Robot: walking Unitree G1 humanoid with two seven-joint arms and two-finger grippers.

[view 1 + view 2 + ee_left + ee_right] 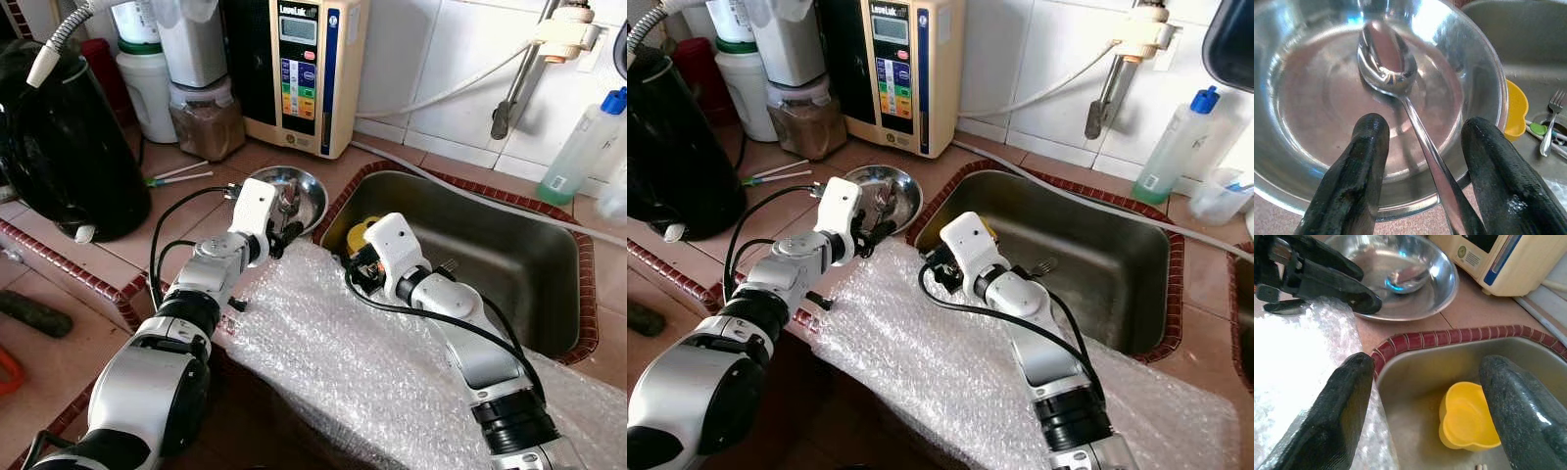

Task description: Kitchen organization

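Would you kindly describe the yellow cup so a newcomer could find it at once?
Start at the steel sink set into the tiled counter. The cup sits on the sink floor in the corner nearest the steel bowl, below the right hand. It is the one bright yellow thing among metal.
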